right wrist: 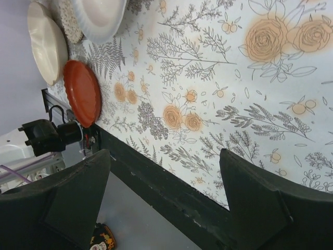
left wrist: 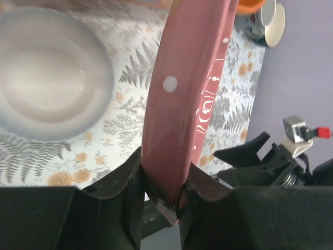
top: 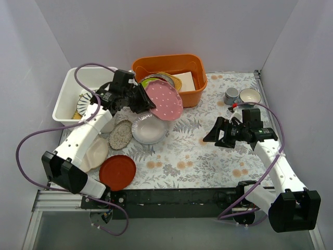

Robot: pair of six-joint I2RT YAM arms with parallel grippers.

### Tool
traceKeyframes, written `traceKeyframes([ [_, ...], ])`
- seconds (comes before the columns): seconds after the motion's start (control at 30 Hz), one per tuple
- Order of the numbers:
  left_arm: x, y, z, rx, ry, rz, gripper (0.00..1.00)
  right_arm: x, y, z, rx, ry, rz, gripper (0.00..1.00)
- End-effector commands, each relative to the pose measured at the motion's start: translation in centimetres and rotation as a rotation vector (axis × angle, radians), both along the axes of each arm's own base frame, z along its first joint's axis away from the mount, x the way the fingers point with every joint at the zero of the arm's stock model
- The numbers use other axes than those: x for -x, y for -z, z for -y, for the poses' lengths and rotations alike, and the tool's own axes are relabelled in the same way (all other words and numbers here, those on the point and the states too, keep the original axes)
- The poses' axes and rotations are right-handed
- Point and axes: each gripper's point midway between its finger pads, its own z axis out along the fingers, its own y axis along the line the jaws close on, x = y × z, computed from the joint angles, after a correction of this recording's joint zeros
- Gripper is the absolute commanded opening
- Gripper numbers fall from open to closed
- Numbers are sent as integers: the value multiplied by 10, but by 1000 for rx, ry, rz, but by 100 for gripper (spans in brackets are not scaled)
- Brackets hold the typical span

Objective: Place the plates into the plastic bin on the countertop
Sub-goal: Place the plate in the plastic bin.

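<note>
red-orange plate nearest, on fern-print countertop, pale walls around. left gripper clamped on pink plate, aloft right of white bin; right gripper spread, empty. four plates loose, two cups far right.

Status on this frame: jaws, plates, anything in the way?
Left gripper shut on pink plate, lifted over the counter. Right gripper open, empty. Bin holds a striped plate; four plates on the counter. No blocker seen.

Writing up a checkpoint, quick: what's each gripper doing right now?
Left gripper: shut on the pink plate, clamped at its rim.
Right gripper: open, holding nothing.
</note>
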Motion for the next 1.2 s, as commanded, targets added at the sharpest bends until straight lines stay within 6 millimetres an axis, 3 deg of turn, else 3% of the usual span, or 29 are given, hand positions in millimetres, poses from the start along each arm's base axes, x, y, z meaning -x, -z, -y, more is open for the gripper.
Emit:
traceKeyframes([
  [0.0, -15, -69, -23, 77, 9, 171, 0, 9, 5, 3, 22, -21, 8, 93],
  [0.13, -26, -81, -49, 88, -45, 192, 0, 12, 7, 3, 19, -25, 4, 93],
  [0.5, -43, -97, -81, 150, -135, 234, 0, 15, 12, 3, 28, -41, -5, 92],
  [0.83, -72, -120, -132, 149, -259, 288, 0, 20, 20, 5, 39, -50, -26, 92],
  [0.97, -78, -121, -145, 138, -304, 302, 0, 22, 23, 5, 42, -49, -47, 92],
  [1.0, -82, -120, -163, 132, -350, 303, 0, 22, 23, 5, 43, -50, -46, 92],
  [1.17, -88, -110, -190, 151, -421, 285, 0, 23, 26, 7, 61, -61, -46, 93],
])
